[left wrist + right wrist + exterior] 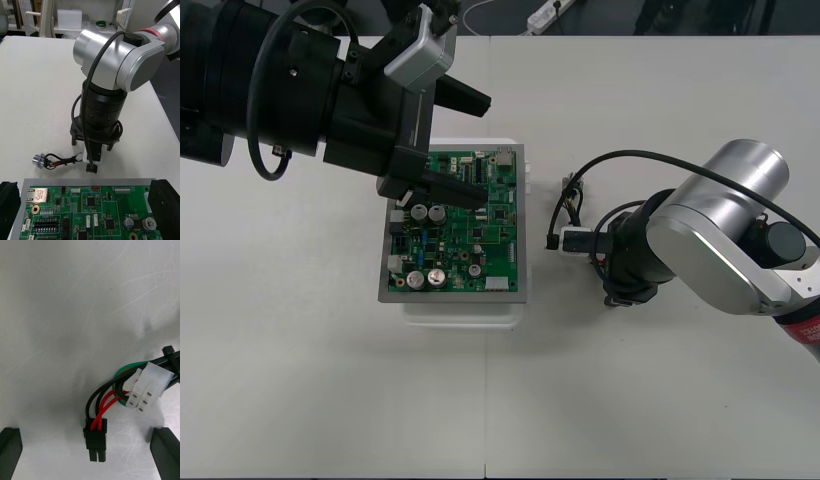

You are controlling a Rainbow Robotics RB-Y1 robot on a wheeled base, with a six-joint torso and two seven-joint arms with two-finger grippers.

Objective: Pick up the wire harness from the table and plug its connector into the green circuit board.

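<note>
Black fingers (9, 452) of the right hand (88, 431) stand wide apart, released, low over the table (630, 400). Between them we note the small black plug (95, 440) of the wire harness (570, 215), lying on the table and touched by neither finger. Two red wires (103, 410) and two black wires (92, 401) run from the plug toward a white connector block (148, 388), with a green wire (125, 371) curving behind it. Farther along the harness, its round metal socket (38, 160) rests on the table, away from the hand. We log the harness just beside the green circuit board (460, 225) but apart from it; the plug is not in the board. Board sits on a white base (465, 310). Left hand (468, 143) hovers above the board, fingers spread, holding nothing.
</note>
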